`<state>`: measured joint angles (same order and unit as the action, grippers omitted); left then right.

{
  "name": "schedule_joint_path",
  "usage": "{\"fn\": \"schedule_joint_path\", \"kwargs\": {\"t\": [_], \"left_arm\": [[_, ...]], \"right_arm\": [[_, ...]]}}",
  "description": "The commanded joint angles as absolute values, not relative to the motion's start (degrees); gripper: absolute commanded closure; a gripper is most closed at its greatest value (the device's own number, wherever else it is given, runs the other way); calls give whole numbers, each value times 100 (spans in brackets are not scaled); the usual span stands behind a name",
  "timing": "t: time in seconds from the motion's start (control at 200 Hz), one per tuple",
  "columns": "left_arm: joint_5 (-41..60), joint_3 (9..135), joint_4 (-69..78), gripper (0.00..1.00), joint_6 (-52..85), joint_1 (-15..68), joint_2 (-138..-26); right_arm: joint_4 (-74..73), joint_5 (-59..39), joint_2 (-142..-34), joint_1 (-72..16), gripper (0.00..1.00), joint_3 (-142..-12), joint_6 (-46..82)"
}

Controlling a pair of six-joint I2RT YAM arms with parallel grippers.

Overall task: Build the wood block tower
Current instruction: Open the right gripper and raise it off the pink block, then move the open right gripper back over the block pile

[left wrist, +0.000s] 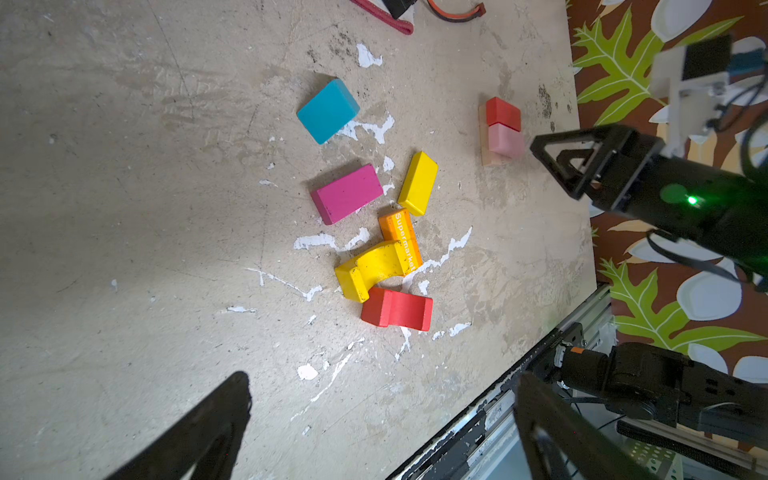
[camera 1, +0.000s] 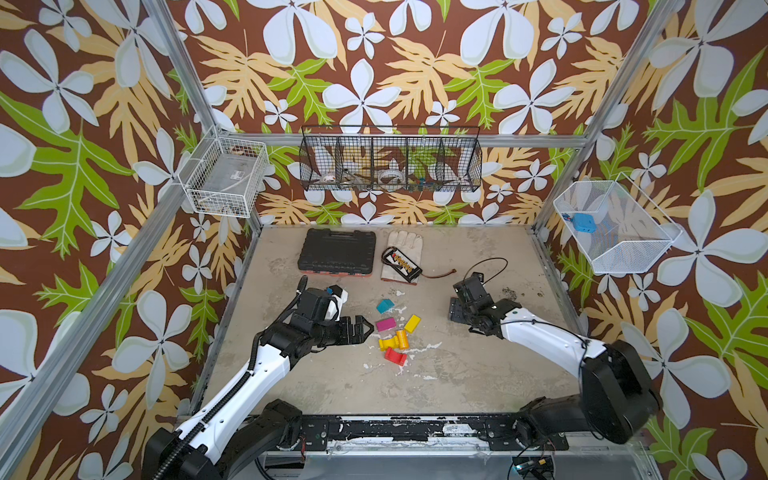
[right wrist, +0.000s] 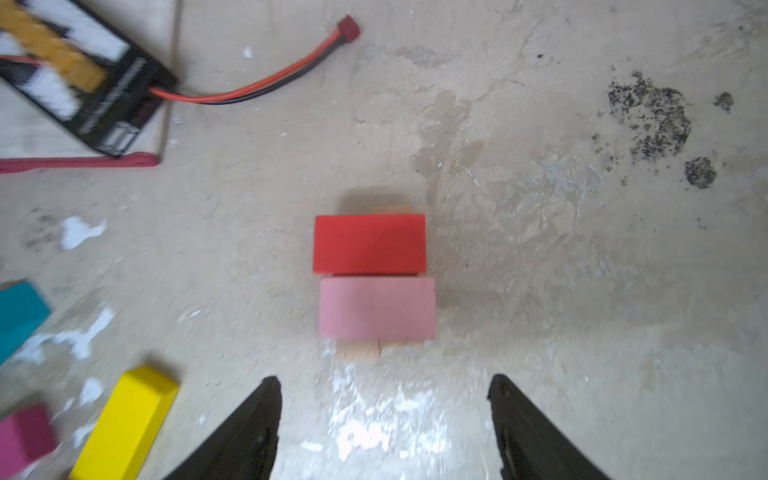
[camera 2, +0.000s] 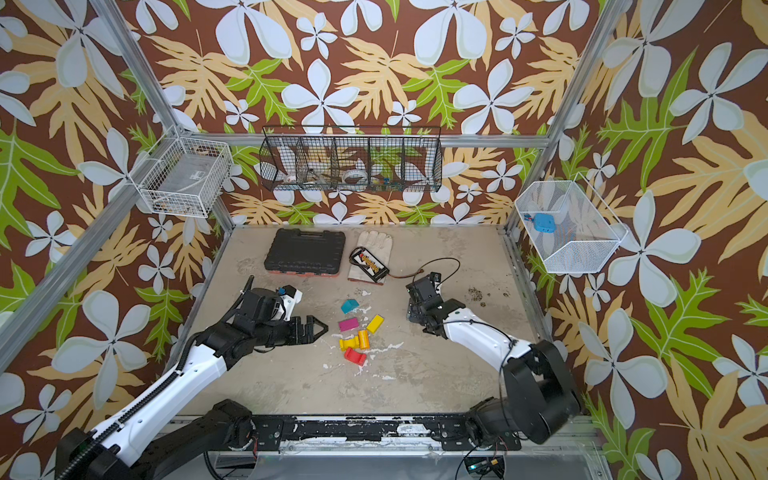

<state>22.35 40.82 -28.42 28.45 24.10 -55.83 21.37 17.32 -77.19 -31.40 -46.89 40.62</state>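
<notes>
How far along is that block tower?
Barely started. Done: red block and pink block side by side on tan blocks. In hand: nothing, left gripper and right gripper open. Left: teal block, magenta block, yellow bar, orange cylinder, yellow arch, red arch, all loose.

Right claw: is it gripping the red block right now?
No, the right claw stands open and empty, short of the red block, which rests beside the pink block.

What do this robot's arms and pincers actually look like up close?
The left arm and right arm have smooth white shells between chunky black joints. A ribbed black cable hose runs along the left one; a small green light glows on the right one. The left gripper and right gripper are black, each finger an open triangular frame tapering to a point.
</notes>
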Motion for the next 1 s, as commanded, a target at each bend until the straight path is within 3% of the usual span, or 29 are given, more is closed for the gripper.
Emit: {"fn": "schedule_joint_path", "kwargs": {"t": [0.0,0.23,0.556,0.566,0.591,0.616,0.716,0.991], "left_arm": [[2195,4062,-2767,0,2865,2408,-5570],[2167,4076,-2753,0,2865,2408,-5647],[2072,4061,-2742,0,2874,2409,-5393],[2074,4061,-2742,0,2876,2413,-5393],[2067,4061,-2750,0,2876,2411,-5416],[2080,4061,-2759,0,2876,2409,-5438],[2127,4069,-2769,0,2865,2411,-5533],[2127,4069,-2766,0,2869,2408,-5474]], "right_arm": [[2229,2110,-7075,-3683,23,-4571,4471],[1397,2052,-6243,-4494,23,-3997,4628],[951,965,-6860,-4681,27,-4253,4313],[980,999,-6892,-4712,27,-4289,4304],[1051,1210,-6948,-4827,11,-4357,4295],[1112,1479,-6988,-4955,6,-4397,4327],[909,2285,-6962,-5462,2,-4195,4665],[627,2008,-7565,-5634,0,-4434,4670]]}}
